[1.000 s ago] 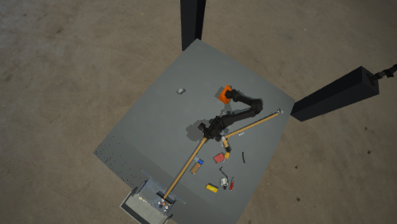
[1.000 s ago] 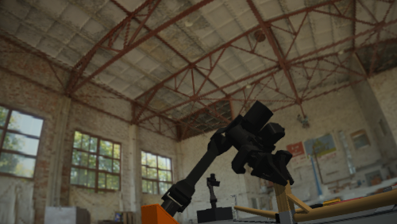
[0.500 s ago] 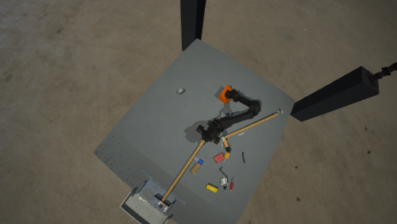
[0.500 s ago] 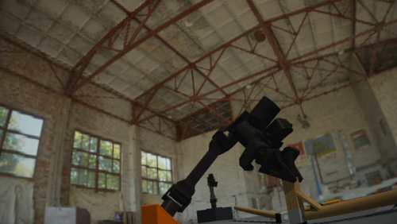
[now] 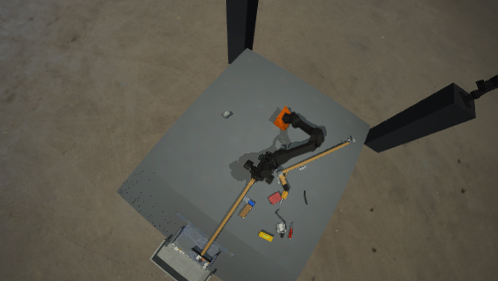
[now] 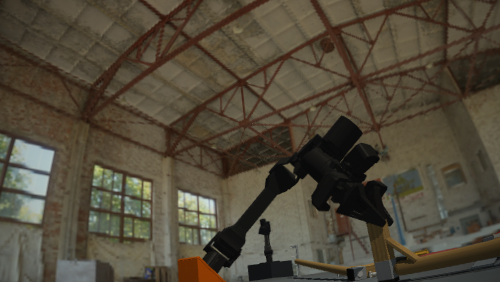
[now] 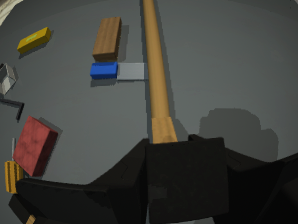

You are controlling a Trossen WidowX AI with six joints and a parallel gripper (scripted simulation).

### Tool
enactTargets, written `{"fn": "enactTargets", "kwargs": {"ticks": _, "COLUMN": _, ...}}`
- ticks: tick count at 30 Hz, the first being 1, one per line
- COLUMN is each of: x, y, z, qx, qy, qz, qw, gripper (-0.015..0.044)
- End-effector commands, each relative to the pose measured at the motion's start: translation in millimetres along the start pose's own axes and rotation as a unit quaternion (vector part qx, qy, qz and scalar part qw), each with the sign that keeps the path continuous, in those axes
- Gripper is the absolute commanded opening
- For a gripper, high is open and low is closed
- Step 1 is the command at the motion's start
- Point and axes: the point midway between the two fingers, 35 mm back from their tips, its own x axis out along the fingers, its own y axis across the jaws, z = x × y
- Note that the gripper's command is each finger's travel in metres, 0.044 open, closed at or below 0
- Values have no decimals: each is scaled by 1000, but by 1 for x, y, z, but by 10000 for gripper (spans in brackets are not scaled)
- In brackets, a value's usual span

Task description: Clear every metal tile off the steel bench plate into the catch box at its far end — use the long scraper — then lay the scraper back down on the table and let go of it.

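Jaws (image 5: 257, 177) (image 6: 388, 223) pinch scraper (image 5: 229, 216) (image 6: 378, 242) (image 7: 156, 65) by its near end, shaft running approx. straight out to blade (image 5: 201, 254) at box (image 5: 185, 269), tiles btwn.

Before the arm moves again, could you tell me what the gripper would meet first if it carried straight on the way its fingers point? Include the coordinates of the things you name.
Probably the grey table (image 5: 199, 144) (image 7: 240, 90): the gripper (image 5: 255, 178) (image 6: 387, 224), holding the scraper's handle (image 5: 229, 216) (image 7: 156, 65), slants down towards it, though the exact spot is unclear.
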Motion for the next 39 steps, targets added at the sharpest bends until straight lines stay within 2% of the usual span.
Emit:
{"fn": "enactTargets", "kwargs": {"ticks": 1, "x": 0, "y": 1, "z": 10, "qx": -2, "qy": -8, "qz": -1, "qw": 1000, "gripper": 0}}
{"fn": "enactTargets", "kwargs": {"ticks": 33, "x": 31, "y": -4, "z": 46, "qx": -3, "qy": -10, "qz": -1, "qw": 1000, "gripper": 0}}
{"fn": "enactTargets", "kwargs": {"ticks": 39, "x": 30, "y": -4, "z": 39, "qx": -2, "qy": -3, "qz": 1, "qw": 1000, "gripper": 0}}
